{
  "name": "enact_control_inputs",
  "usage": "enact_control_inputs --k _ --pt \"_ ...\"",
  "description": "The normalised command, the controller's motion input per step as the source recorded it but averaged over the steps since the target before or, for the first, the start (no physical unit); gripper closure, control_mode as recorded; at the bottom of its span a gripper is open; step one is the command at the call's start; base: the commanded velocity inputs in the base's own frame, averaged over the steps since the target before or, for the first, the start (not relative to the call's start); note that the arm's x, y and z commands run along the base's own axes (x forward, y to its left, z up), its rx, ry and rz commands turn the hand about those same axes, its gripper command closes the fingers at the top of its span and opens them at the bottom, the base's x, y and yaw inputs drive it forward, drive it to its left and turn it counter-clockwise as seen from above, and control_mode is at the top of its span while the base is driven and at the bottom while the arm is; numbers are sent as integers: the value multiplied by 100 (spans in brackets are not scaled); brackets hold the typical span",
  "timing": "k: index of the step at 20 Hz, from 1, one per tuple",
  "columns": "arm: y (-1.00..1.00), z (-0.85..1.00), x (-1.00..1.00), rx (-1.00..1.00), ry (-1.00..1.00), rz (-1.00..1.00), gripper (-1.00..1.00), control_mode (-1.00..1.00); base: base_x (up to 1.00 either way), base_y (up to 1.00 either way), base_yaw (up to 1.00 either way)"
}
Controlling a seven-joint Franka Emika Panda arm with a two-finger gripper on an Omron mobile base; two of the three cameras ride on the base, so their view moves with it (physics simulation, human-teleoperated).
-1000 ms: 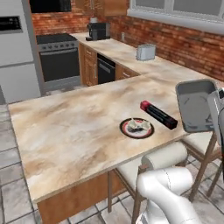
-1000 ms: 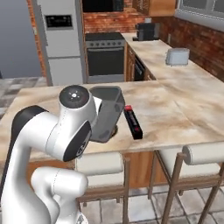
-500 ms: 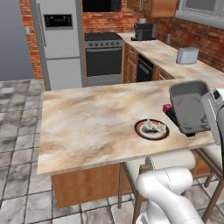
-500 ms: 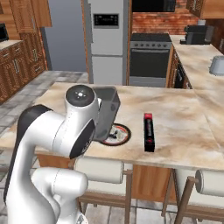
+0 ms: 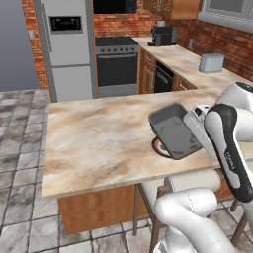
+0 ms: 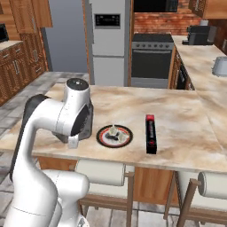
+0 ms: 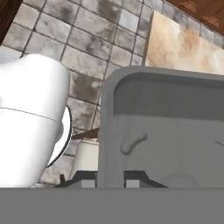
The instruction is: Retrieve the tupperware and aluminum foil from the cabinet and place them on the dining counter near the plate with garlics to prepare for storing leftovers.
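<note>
My gripper (image 7: 111, 178) clamps the rim of the tupperware (image 5: 174, 131), held tilted above the surface's (image 5: 99, 143) stool-side edge, left of the plate with garlics (image 6: 115, 135) | foil box (image 6: 150, 133) lies beside it | advice: level tub, lower onto bare stone beside the plate.

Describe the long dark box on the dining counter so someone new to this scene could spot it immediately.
Start at the dining counter, the big marbled slab with pale stools under its near edge. On it sits the plate with garlics; just beside that plate lies the box. It is the one long, narrow black item, with a red end pointing toward the stove.
</note>
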Motion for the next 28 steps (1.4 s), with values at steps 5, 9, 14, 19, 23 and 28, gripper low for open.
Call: enact_control_inputs --k 5,9,14,19,23,28 --pt "94 -62 89 -15 23 12 100 -100 0 0 0" --pt "62 -73 92 -6 14 12 100 -100 0 0 0" --pt "15 -67 90 0 6 10 100 -100 0 0 0" --pt "-4 -52 68 0 0 1 100 -100 0 0 0" --pt "-15 -50 54 0 -2 0 100 -100 0 0 0" --pt "-21 -52 46 0 -3 0 100 -100 0 0 0"
